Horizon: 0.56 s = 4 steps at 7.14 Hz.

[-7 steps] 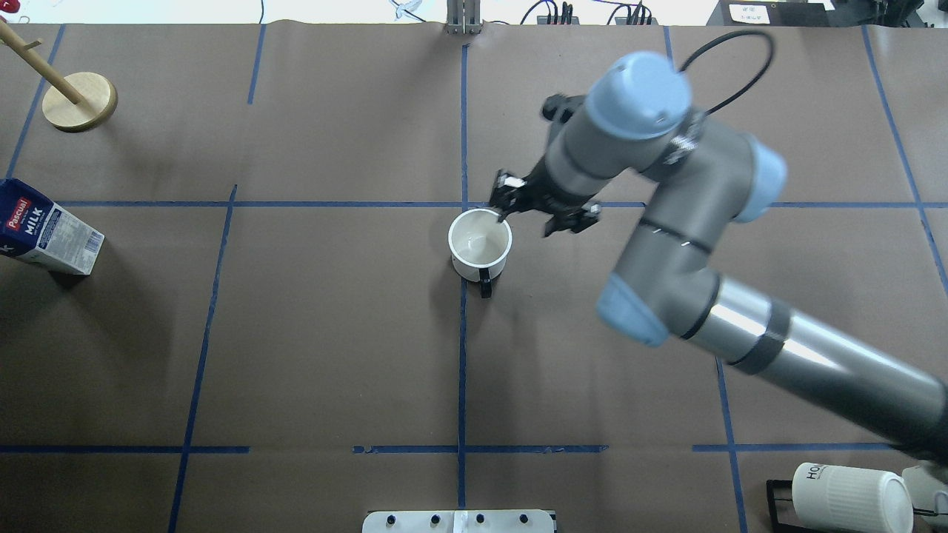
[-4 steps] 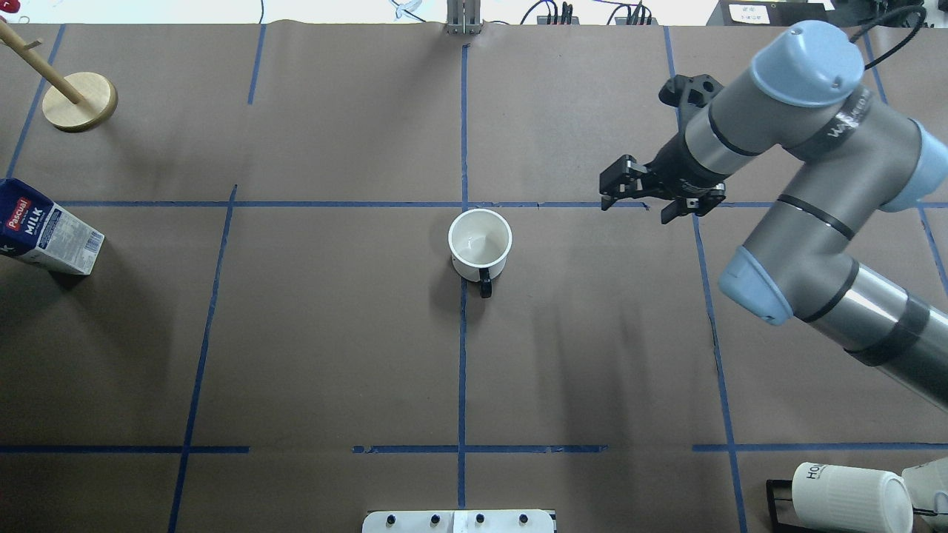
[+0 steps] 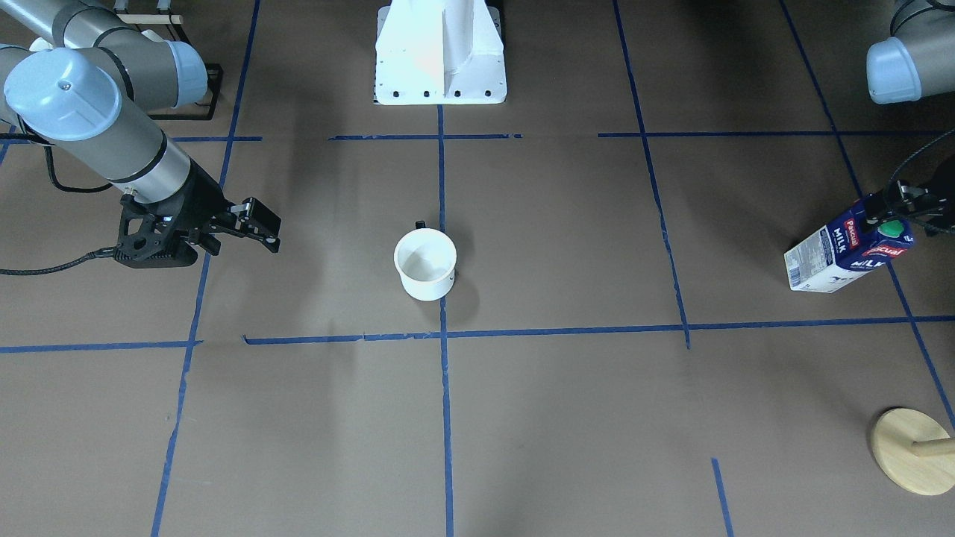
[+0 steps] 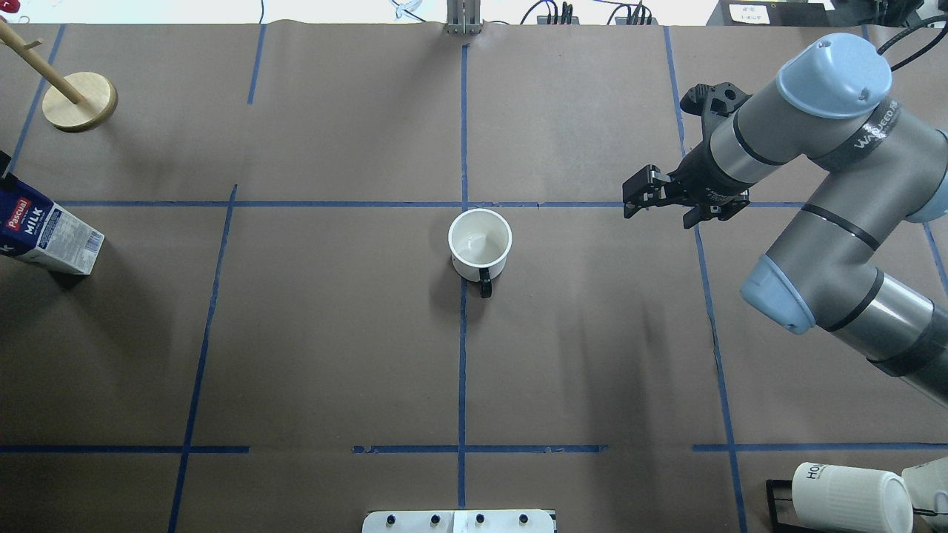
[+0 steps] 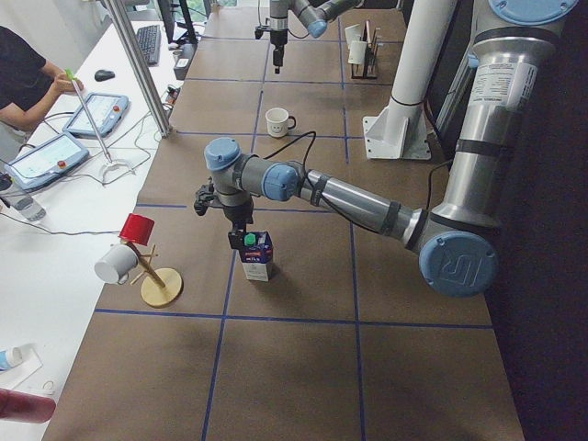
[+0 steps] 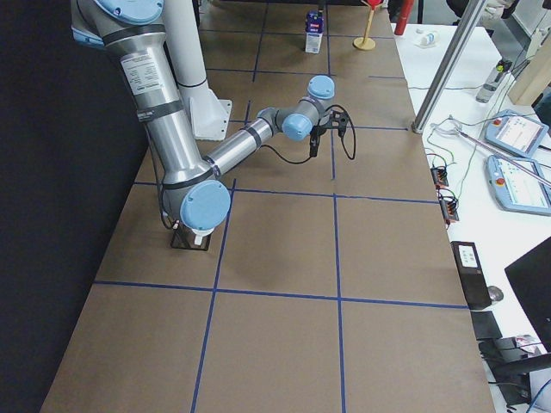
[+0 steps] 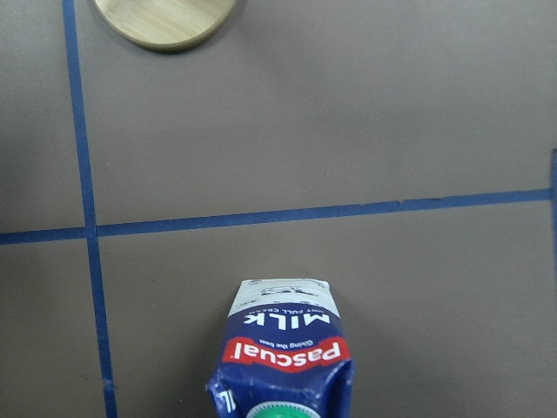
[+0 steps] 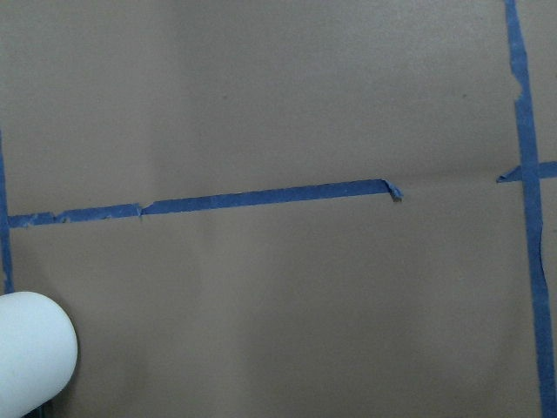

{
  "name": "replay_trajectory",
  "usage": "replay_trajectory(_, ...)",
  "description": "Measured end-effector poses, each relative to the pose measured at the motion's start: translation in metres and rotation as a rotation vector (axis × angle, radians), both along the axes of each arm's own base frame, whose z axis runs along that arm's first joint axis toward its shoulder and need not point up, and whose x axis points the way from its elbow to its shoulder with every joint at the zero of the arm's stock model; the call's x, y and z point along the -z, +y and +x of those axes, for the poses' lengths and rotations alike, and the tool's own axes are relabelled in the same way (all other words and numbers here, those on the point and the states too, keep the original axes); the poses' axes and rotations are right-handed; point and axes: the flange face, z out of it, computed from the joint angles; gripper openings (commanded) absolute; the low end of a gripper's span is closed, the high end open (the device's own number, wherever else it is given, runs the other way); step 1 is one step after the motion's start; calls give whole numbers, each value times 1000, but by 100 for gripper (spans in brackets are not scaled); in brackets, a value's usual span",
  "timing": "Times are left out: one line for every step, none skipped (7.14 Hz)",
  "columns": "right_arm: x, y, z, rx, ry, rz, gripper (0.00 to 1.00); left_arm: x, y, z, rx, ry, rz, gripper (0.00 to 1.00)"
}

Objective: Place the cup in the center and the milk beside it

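cup point(image 4: 480, 240) upright at center point(image 4: 464, 206), on the middle tape line; right gripper point(image 4: 659, 211) spread open, empty, well apart from it; milk point(image 4: 44, 233) upright at the left edge of the surface point(image 4: 333, 333); left gripper point(image 3: 904, 209) over its cap, open; carton probably light with soft walls, so grip the flat sides mid-body, gently

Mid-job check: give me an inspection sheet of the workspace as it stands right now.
Surface: brown table marked with a blue tape grid.
Job's things: cup upright by the middle tape crossing, ungripped; milk carton upright at the table's left end.
Clutter: wooden mug stand; ribbed white mug on a rack.
Grippers: right gripper open, empty, apart from the cup; left gripper above the milk carton, open.
Cables: black cable trailing from the right wrist.
Surroundings: operator at a side desk.
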Motion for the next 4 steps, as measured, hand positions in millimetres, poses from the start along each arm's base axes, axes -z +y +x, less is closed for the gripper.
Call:
replay_trajectory(0, 0, 0, 0, 1, 0, 100, -7, 0, 5, -6, -5, -2, 100)
replay_trajectory(-1, 0, -1, -1, 2, -2, 100, -13, 0, 9, -13, -8, -9, 99)
replay_trajectory(-1, 1, -1, -3, 3, -4, 100, -20, 0, 15, -24, -12, -20, 65)
replay_trajectory(-2, 2, -4, 1, 5, -5, 100, -25, 1, 20, -32, -14, -30, 8)
